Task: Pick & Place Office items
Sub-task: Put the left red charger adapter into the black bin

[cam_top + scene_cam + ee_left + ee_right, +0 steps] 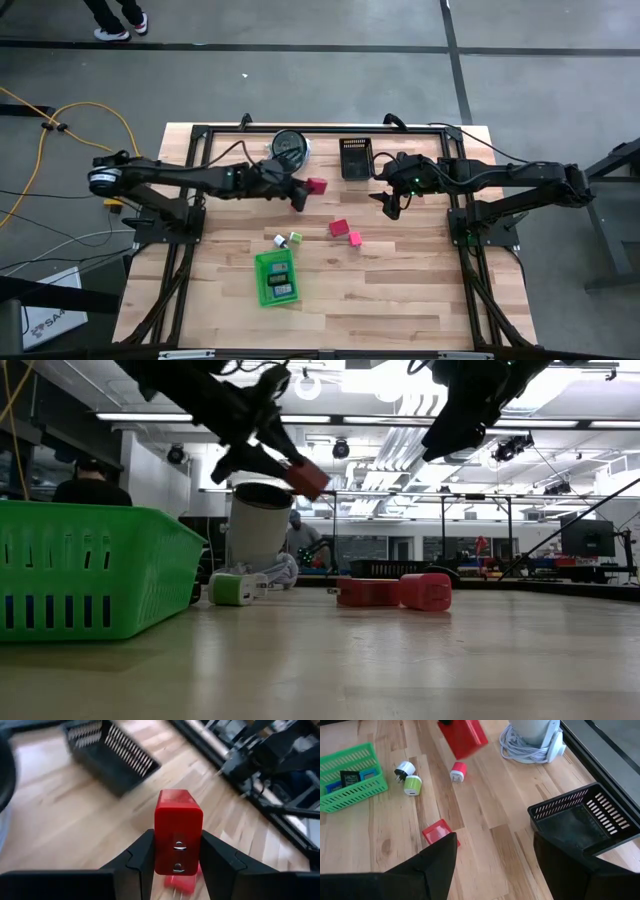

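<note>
The left jaws (176, 865) were clamped on the red block (178, 831), held up off the counter (400, 290), and it seemed best to keep squeezing until the block hung over the black basket (356, 157), while the right jaws (492, 865) waited wide apart.

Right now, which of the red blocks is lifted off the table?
The red block shut in the left pincer, held in the air; the others lie on the wood.

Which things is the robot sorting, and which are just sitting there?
For the job:
red plug block in the left claw
red block
pink block
white plug
green plug

Just there:
green plastic tray
black mesh basket
round container
</note>
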